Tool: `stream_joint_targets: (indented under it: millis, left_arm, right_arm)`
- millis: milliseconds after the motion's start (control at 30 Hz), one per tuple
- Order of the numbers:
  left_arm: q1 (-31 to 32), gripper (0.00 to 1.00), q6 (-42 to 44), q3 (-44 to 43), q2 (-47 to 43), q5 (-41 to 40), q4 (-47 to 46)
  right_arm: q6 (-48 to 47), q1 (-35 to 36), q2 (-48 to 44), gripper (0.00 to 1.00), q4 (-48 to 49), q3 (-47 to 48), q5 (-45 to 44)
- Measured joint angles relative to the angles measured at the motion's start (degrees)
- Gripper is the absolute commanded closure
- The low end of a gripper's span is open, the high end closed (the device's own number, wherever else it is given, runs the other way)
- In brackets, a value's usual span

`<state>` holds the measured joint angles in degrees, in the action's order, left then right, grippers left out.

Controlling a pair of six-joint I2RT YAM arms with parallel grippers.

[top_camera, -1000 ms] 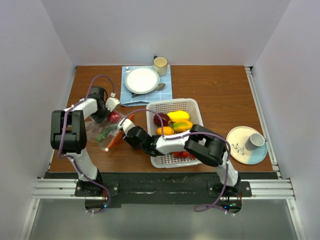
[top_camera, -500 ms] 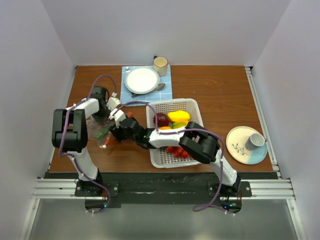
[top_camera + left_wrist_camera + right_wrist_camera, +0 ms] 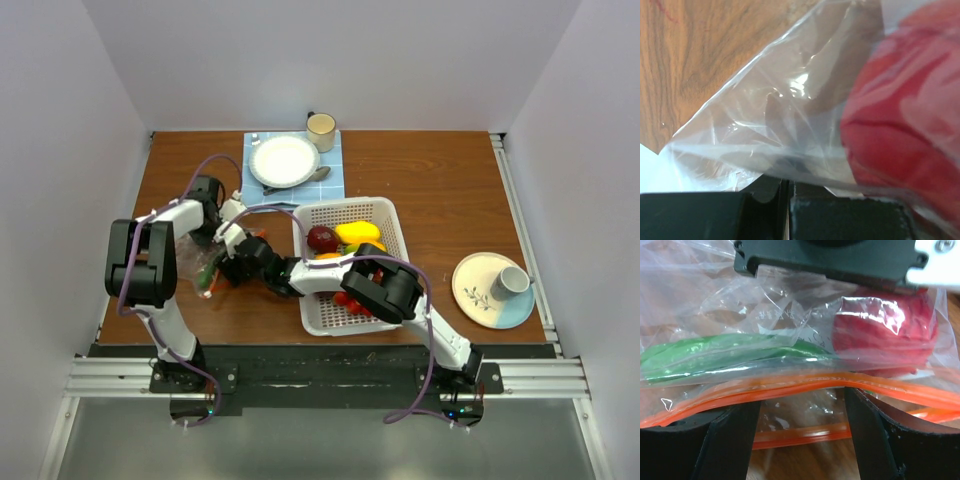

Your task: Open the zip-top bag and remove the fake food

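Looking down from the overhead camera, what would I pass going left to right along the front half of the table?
zip-top bag → white basket → plate with a cup on it

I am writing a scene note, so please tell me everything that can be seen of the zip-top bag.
The zip-top bag is clear, crinkly plastic with an orange zip strip along one edge. It lies on the wooden table, left of the white basket. Inside show a green piece and a red piece. The left gripper is shut on its film; the open right gripper is at the strip, not closed on it.
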<state>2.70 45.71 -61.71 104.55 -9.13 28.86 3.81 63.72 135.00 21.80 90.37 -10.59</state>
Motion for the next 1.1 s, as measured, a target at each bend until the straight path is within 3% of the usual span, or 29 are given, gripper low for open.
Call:
stream_joint_targets:
  millis: [433, 733, 833, 933, 1100]
  left_arm:
    - [0.63, 1.00, 2.71, 1.18, -0.66, 1.66, 0.98]
    - [2.75, 1.00, 5.09, 1.14, -0.92, 2.91, 4.26]
    - [2.75, 1.00, 5.16, 0.96, -0.79, 2.91, 4.57]
    - [2.80, 1.00, 5.49, 0.50, -0.48, 3.10, 5.20]
    - [1.86, 1.00, 5.95, -0.42, -0.22, 5.40, 6.47]
  right_arm:
    - [-5.55, 0.02, -0.07, 0.22, 3.85, -1.49, 0.24]
    - [-9.86, 0.02, 0.31, 0.07, 6.71, -0.55, -0.44]
    - [-11.47, 0.00, 0.76, 0.06, 8.13, -0.55, -0.87]
    - [-11.76, 0.00, 1.05, 0.09, 8.24, -0.20, -0.81]
    - [-10.34, 0.04, 2.62, 0.28, 6.51, 3.08, 0.76]
